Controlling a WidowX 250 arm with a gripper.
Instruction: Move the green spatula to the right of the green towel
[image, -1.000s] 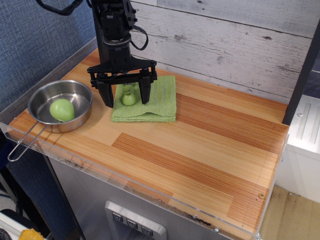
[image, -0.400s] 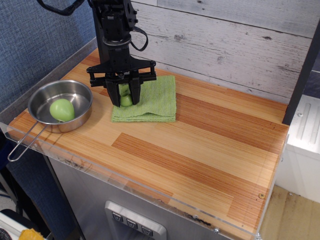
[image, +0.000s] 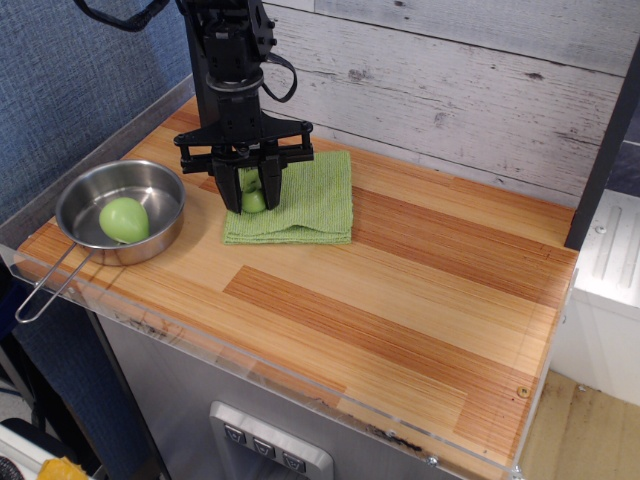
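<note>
Gripper (image: 251, 198) pinched snug around the green spatula (image: 253, 201) atop the green towel (image: 305, 198) (handle only), ready to lift it rightward.

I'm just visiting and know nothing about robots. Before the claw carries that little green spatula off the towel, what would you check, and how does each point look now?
1. Claw closed on the green spatula: ok, its fingers sit tight against the green handle.
2. Spatula lifted off the green towel: cannot tell, the fingers hide its underside.
3. Spatula's flat head visible: not ok, the claw hides it.
4. Tabletop right of the towel free for landing: ok, bare wood there.
5. Pan with the green ball out of the way: ok, it sits left of the towel.
</note>
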